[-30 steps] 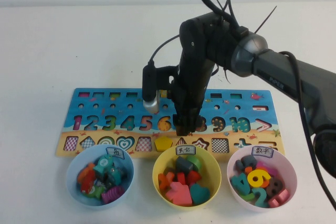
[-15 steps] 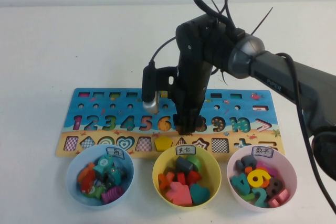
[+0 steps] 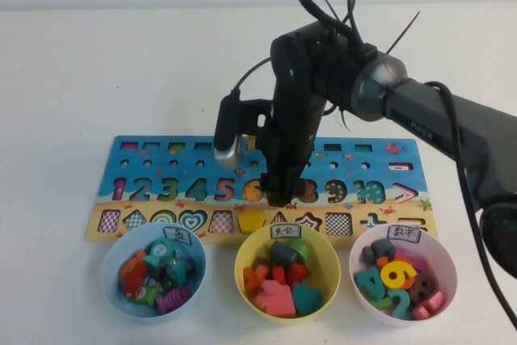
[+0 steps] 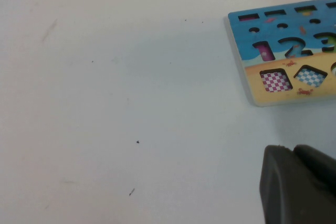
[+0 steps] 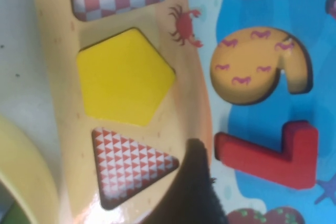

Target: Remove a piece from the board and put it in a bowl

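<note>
My right end effector (image 3: 280,196) hangs low over the middle of the board (image 3: 161,169), tips down just at the numeral row, and the piece (image 5: 270,152), the red 7, lies directly beneath and a touch to one side of it; in the right wrist view one dark fingertip (image 5: 197,182) shows right beside the 7's long stroke, apart from it or barely touching, I cannot tell which, and how far the fingers stand open is not visible either, nor is anything held that I can see. The 7 sits flat in its slot beside the orange 6 (image 5: 257,69), its long bar running across the number row, so I judge the grasp must close across that bar. My right arm is plainly the nearer one; my left end effector (image 4: 299,184) is parked over bare desk (image 4: 131,103) beyond the board's end. The piece looks like matte painted wood, thick-edged and blocky; the board is glossy printed card or wood. The bowl (image 3: 443,258), smooth lilac-pink plastic, stands on my right, already full of numerals
</note>
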### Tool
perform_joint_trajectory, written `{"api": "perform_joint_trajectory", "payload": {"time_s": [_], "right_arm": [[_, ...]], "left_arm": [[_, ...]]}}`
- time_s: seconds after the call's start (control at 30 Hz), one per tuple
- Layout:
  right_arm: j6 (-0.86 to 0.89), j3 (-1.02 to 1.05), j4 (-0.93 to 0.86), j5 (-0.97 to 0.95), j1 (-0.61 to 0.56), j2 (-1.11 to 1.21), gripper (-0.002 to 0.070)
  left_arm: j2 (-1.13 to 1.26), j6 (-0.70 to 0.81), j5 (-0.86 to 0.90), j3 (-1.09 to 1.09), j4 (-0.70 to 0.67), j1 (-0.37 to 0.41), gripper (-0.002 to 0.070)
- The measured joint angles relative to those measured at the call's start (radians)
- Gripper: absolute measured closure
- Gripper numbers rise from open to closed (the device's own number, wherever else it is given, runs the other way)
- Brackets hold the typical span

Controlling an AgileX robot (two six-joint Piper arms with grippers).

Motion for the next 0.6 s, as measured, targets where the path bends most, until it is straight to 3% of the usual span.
{"api": "perform_joint_trajectory", "payload": {"time_s": [0.33, 0.6], "right_arm": [[0.0, 0.0, 0.014, -0.013, 0.0, 0.016, 0.0206], [0.0, 0.0, 0.022, -0.018, 0.0, 0.02, 0.0214]], "left_arm": [[0.0, 0.0, 0.0, 0.0, 0.0, 0.0, 0.0678], [0.0, 0.0, 0.0, 0.0, 0.0, 0.0, 0.0678]]}}
